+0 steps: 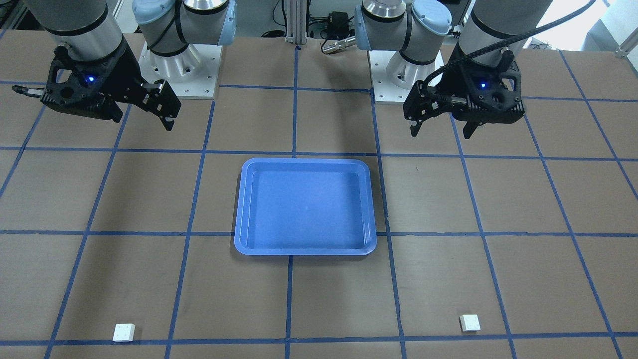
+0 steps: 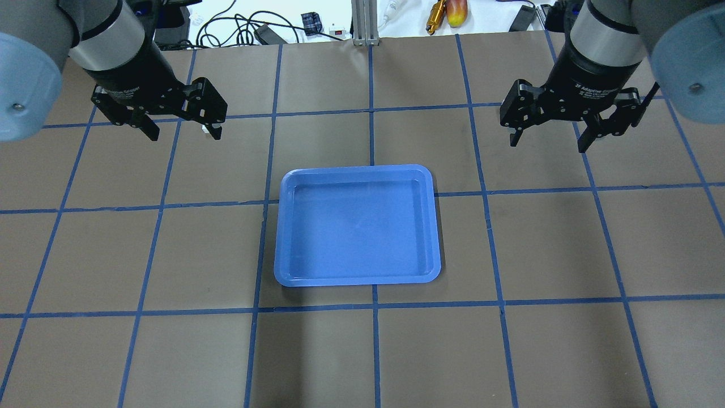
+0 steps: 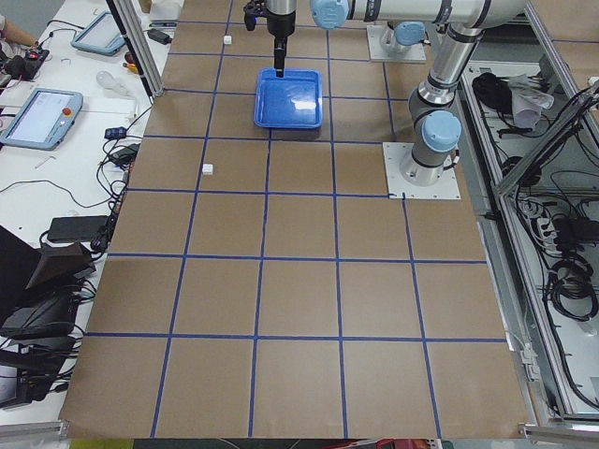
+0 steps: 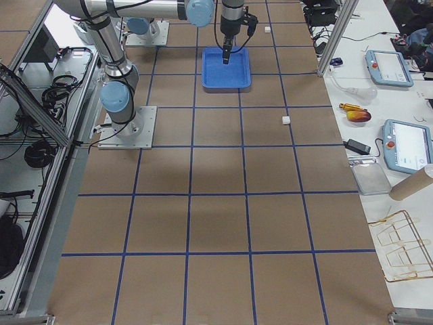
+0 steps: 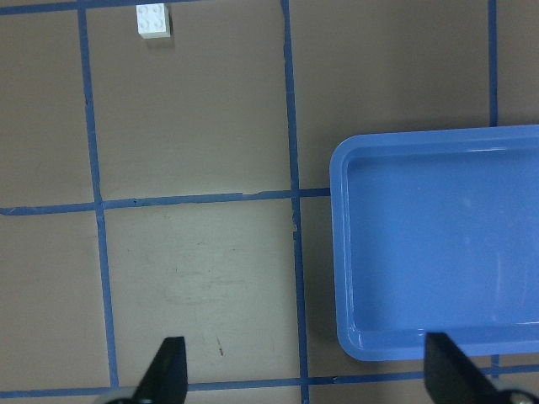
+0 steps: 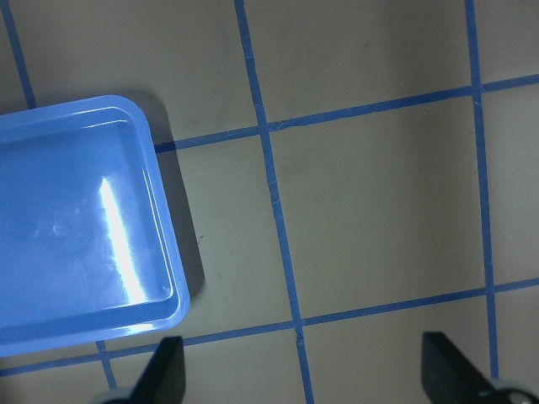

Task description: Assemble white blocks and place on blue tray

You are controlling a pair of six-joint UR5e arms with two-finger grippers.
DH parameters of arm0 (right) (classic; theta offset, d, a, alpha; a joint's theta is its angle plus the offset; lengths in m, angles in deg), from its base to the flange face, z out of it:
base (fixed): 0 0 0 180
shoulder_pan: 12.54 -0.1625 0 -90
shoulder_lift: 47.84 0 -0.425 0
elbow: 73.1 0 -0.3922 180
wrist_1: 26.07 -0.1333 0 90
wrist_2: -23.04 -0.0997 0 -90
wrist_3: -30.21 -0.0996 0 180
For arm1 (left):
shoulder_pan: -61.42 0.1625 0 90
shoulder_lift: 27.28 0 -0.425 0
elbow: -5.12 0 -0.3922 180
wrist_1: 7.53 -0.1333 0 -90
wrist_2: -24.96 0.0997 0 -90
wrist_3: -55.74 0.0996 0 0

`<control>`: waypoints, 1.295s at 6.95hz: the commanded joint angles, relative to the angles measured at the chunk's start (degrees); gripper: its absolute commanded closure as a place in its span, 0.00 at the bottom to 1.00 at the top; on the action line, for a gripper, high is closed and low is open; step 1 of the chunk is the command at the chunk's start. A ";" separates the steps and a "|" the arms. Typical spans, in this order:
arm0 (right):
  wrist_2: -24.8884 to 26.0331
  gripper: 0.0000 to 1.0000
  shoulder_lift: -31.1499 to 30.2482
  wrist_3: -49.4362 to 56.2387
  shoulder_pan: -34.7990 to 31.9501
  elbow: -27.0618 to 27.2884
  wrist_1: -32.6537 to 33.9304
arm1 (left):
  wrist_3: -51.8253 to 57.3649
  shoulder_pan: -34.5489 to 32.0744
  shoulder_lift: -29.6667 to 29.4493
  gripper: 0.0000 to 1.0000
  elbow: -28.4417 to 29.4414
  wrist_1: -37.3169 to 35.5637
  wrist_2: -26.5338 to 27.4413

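Observation:
The blue tray (image 1: 306,204) lies empty at the table's middle, also in the overhead view (image 2: 357,226). Two white blocks lie apart on the table's far side: one on my left side (image 1: 470,323), seen in the left wrist view (image 5: 152,20), and one on my right side (image 1: 123,332). My left gripper (image 1: 441,133) (image 2: 186,136) is open and empty, held high, well back from its block. My right gripper (image 1: 143,121) (image 2: 547,145) is open and empty, likewise high. The right wrist view shows a large part of the tray.
The brown table carries a grid of blue tape. The arm bases (image 1: 179,65) (image 1: 406,70) stand behind the tray. Cables and tools (image 2: 447,14) lie past the far edge. Side benches hold tablets (image 3: 37,117) (image 4: 406,145).

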 commanded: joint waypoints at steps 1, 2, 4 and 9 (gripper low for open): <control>0.08 0.00 0.05 0.00 0.02 0.12 -0.13 | -2.28 -0.48 -0.41 0.00 1.54 2.73 0.11; 0.08 0.00 0.05 0.09 0.02 0.12 -0.13 | -2.13 -0.40 -0.76 0.00 1.80 2.31 0.02; -0.27 0.00 0.13 0.18 0.02 -0.40 0.22 | -0.30 0.48 -3.47 0.00 2.07 -1.18 0.20; -1.58 0.00 1.45 4.27 0.80 0.21 0.75 | 1.29 3.55 -28.59 0.00 15.84 -10.70 0.29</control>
